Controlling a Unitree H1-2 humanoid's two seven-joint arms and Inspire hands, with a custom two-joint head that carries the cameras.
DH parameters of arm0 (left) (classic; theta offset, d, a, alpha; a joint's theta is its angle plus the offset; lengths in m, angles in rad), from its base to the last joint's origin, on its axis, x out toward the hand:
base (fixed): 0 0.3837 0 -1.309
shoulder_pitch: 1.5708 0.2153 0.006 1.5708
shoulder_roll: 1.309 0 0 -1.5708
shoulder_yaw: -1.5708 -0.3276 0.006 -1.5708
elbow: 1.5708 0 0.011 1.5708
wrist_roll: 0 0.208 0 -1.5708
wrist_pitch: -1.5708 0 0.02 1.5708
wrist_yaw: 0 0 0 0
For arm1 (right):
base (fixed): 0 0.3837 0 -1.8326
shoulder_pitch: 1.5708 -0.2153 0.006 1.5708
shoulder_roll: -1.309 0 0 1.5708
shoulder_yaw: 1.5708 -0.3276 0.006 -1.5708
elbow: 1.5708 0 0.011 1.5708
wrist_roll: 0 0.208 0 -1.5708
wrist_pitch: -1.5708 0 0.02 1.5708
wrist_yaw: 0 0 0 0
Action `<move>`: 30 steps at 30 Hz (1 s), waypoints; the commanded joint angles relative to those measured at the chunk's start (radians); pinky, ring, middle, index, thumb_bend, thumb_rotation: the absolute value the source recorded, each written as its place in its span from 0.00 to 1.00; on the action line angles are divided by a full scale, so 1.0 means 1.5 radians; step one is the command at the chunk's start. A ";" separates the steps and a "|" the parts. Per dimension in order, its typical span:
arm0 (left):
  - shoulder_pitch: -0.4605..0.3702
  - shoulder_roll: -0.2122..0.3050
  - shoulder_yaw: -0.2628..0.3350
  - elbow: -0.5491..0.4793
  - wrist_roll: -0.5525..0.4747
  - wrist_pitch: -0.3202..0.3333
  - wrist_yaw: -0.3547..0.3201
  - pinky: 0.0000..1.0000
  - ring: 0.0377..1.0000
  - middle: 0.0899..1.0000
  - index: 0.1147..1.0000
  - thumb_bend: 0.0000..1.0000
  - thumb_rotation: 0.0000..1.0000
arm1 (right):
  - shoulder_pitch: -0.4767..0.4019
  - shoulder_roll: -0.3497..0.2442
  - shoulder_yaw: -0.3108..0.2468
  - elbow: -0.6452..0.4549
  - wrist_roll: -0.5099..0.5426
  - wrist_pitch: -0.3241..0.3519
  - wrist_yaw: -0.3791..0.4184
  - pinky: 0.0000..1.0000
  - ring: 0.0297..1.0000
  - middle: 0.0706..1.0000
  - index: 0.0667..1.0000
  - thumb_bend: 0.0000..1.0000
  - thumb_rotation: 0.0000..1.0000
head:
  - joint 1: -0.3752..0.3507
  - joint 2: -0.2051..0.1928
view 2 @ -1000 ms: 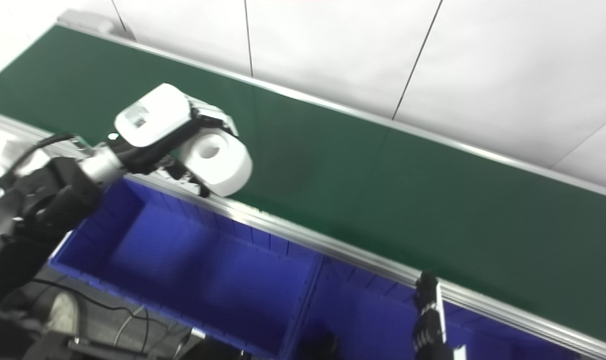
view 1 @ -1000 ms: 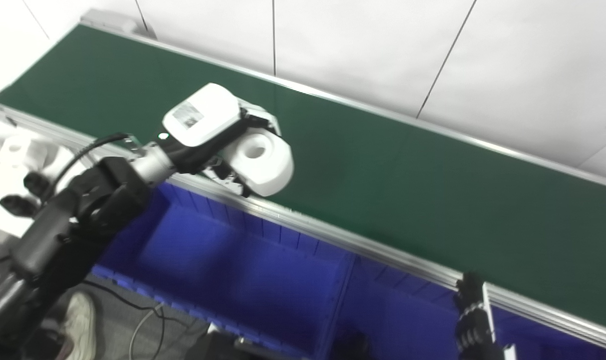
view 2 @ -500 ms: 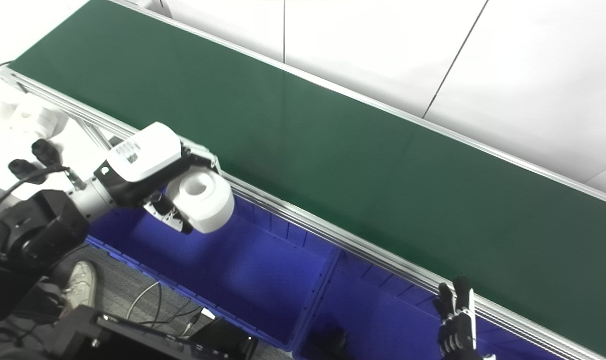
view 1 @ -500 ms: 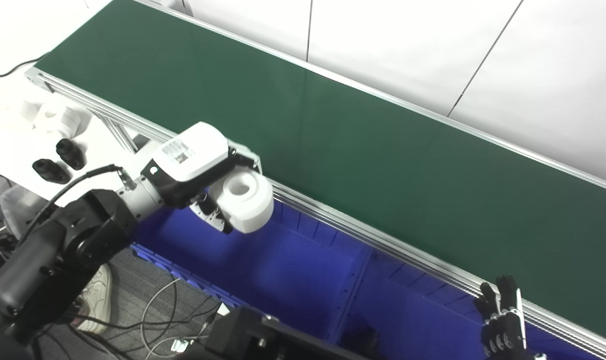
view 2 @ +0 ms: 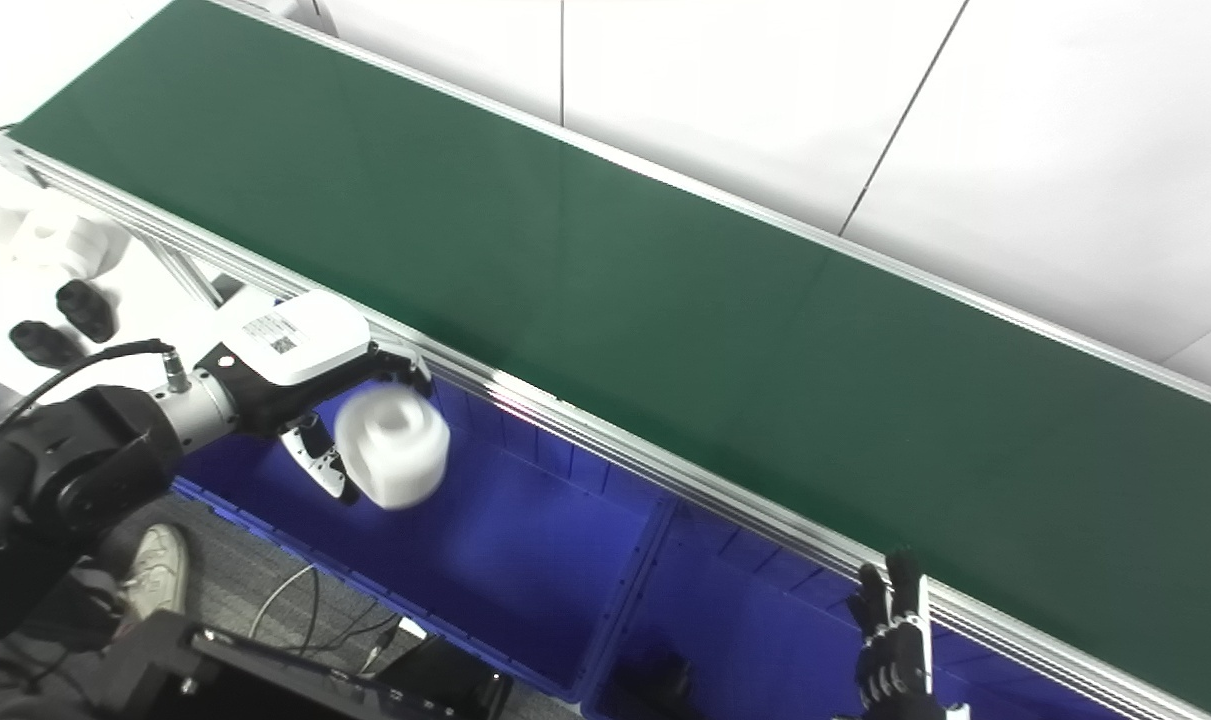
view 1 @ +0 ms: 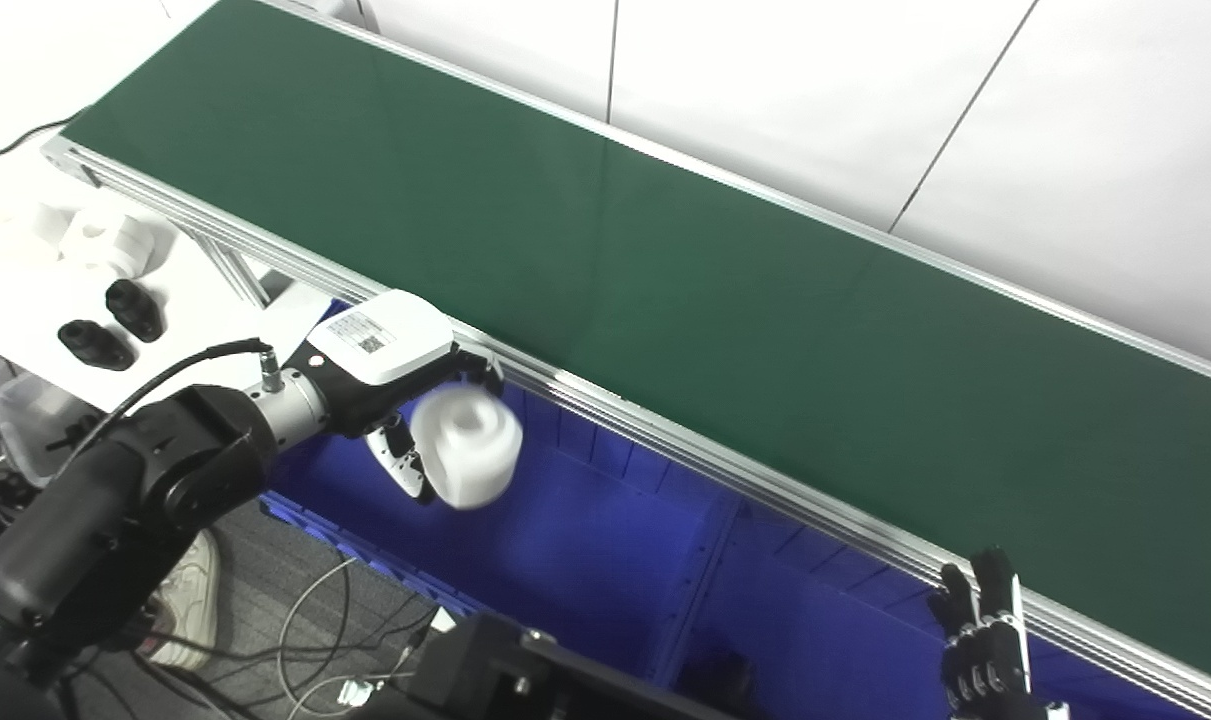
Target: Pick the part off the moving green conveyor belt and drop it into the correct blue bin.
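Observation:
My left hand (view 1: 380,350) hangs over the left blue bin (view 1: 575,540), just below the near rail of the green conveyor belt (view 1: 665,250). The white round part (view 1: 465,447) sits right under its fingers, tilted and motion-blurred while the hand is sharp. The fingers look spread and the part seems to be leaving them above the bin. It also shows in the right eye view (view 2: 392,445). My right hand (view 1: 980,650) is at the bottom right, over the right blue bin (view 1: 815,640), fingers straight and holding nothing. The belt carries nothing.
A white table at the left holds two black parts (view 1: 135,308) and a white part (view 1: 105,240). Cables and a shoe (view 1: 190,600) lie on the floor below. A black box (view 1: 525,670) stands in front of the bins.
My left hand carried the part off the belt edge to over the left bin. Now the part has tipped and dropped lower under the hand. The camera shifted between the earliest frames and now.

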 commanded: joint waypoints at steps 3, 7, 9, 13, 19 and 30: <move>-0.001 0.010 0.014 -0.028 -0.007 -0.008 0.022 0.70 0.82 0.89 0.88 1.00 0.56 | 0.012 0.003 -0.001 -0.013 0.001 -0.023 0.010 0.95 0.97 1.00 1.00 0.98 0.86 | -0.006 -0.001; 0.009 -0.003 0.020 -0.049 -0.033 -0.009 0.026 0.71 0.83 0.92 0.91 1.00 0.62 | 0.015 0.002 -0.001 -0.012 0.008 -0.028 0.016 0.95 0.97 1.00 1.00 0.96 0.85 | -0.016 0.000; 0.017 -0.016 0.021 -0.071 -0.060 -0.007 0.028 0.71 0.83 0.93 0.92 1.00 0.66 | 0.016 0.001 -0.001 -0.011 0.005 -0.030 0.018 0.95 0.96 1.00 1.00 0.96 0.85 | -0.025 0.000; 0.031 -0.062 0.021 -0.113 -0.159 -0.044 0.081 0.66 0.82 0.92 0.91 1.00 0.72 | 0.018 0.008 -0.001 -0.008 -0.009 -0.032 0.016 0.93 0.95 1.00 1.00 0.95 0.85 | -0.063 0.000; 0.057 -0.160 -0.010 -0.166 -0.327 -0.073 0.132 0.71 0.88 0.93 0.95 1.00 0.77 | 0.015 0.035 0.011 0.003 -0.043 -0.031 0.007 0.92 0.94 0.99 0.99 0.97 0.85 | -0.186 -0.006; 0.122 -0.316 -0.106 0.079 -0.467 -0.152 0.176 0.86 0.95 0.99 1.00 0.93 0.94 | 0.000 0.121 0.047 0.085 -0.142 -0.067 -0.041 0.90 0.92 0.99 0.99 1.00 0.84 | -0.426 -0.052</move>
